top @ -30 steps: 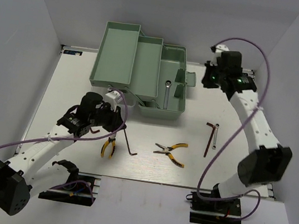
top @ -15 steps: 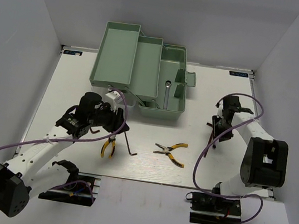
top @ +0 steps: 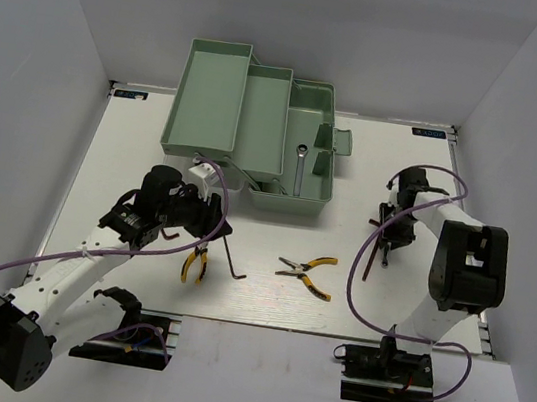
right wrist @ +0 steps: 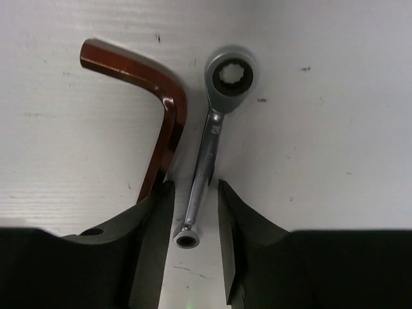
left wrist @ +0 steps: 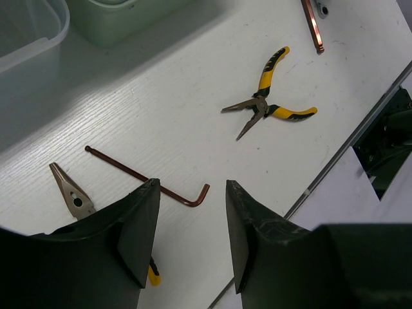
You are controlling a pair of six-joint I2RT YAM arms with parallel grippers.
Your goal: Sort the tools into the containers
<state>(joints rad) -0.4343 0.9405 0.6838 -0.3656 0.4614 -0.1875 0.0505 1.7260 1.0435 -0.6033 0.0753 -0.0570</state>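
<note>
Nearest me in the overhead view, low in the frame, 2 tools with yellow handles lie on the white table (top: 136, 141): the left pliers (top: 195, 264) left of centre, and the centre pliers (top: 306, 271) at mid-frame. A brown hex key (top: 231, 256) lies between them, nearer the left pair.

Just up-frame of the left pliers hangs the left gripper (top: 208, 214). Its wrist camera shows the fingers (left wrist: 138, 225) spread wide with nothing between them, and the hex key on the table beneath.

At the right of the overhead frame the right gripper (top: 391, 227) is down at the table, over a second hex key (top: 372, 257). In its wrist view the 2 fingers (right wrist: 149, 251) stand apart on either side of the lower end of a small wrench (right wrist: 209, 145), with a gap showing to its right, so nothing is clamped. The second hex key lies just left of that wrench.

Farthest, upper centre, sits the green toolbox (top: 259, 129), its tiers folded out toward the upper left. A long wrench (top: 298, 170) lies in its lowest compartment.
</note>
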